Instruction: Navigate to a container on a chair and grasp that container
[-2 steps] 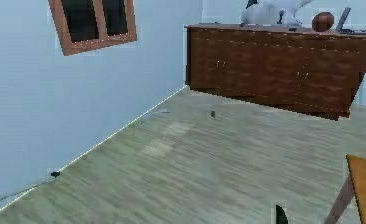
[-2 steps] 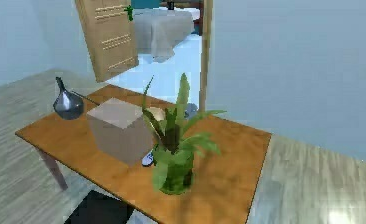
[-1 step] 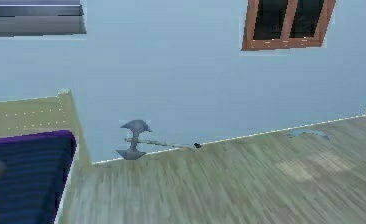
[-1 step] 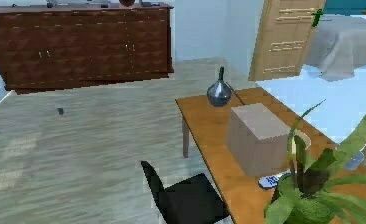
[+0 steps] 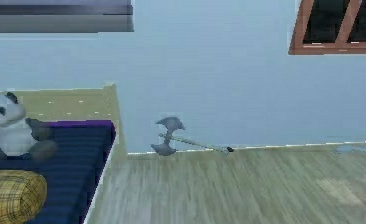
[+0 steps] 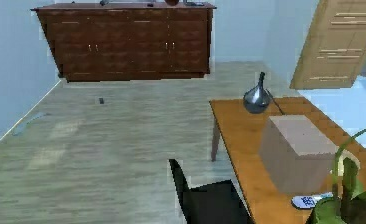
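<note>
fwd view
floor [image 5: 241,190]: bare wood planks, open across middle & right, up to the wall
wall [image 5: 221,70]: pale blue, closes off the far side; window [image 5: 333,25] w/ brown frame top right
bed [image 5: 76,150]: on the left, light wood frame, dark blue cover; its edge borders the open floor
on bed: panda plush [image 5: 13,125] sitting upright, yellow plaid pillow [image 5: 16,195] in front of it
grey axe-like thing [image 5: 176,138]: on floor at wall foot, just beside the bed's corner, handle running right

arm side view
floor [image 6: 111,140]: wide open planks on left & middle; small dark speck [image 6: 101,100] lying near the far end
sideboard [image 6: 131,45]: dark wood, along far wall, doors closed
door [image 6: 341,45]: light wood, top right
desk [image 6: 241,125]: wood, right side, its edge borders the open floor
vase [image 6: 257,95]: dark, narrow neck, upright at desk's far corner; contents hidden
box [image 6: 296,150]: brown, on desk, top closed, contents hidden; green plant [image 6: 351,170] just beside it
chair [image 6: 206,200]: dark, at bottom edge, against desk's near side
container on chair: can't tell where it is
gripper: state can't tell
</note>
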You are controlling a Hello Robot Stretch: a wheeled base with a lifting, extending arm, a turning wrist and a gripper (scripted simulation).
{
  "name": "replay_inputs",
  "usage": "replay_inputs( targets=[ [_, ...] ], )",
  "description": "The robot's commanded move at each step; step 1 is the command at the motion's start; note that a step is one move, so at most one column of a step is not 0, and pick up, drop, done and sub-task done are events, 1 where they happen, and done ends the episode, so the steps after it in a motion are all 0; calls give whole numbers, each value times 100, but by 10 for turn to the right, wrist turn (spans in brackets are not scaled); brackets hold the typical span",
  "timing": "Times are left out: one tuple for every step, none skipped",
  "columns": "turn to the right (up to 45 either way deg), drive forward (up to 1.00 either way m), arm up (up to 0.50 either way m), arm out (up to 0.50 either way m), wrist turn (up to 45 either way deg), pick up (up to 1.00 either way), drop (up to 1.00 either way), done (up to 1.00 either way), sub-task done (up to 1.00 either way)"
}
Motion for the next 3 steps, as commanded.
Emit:
replay_inputs(
  targets=[
    [0, 30, 0, 0, 0, 0, 0, 0, 0],
    [450, 0, 0, 0, 0, 0, 0, 0, 0],
    [300, 0, 0, 0, 0, 0, 0, 0, 0]
  ],
)
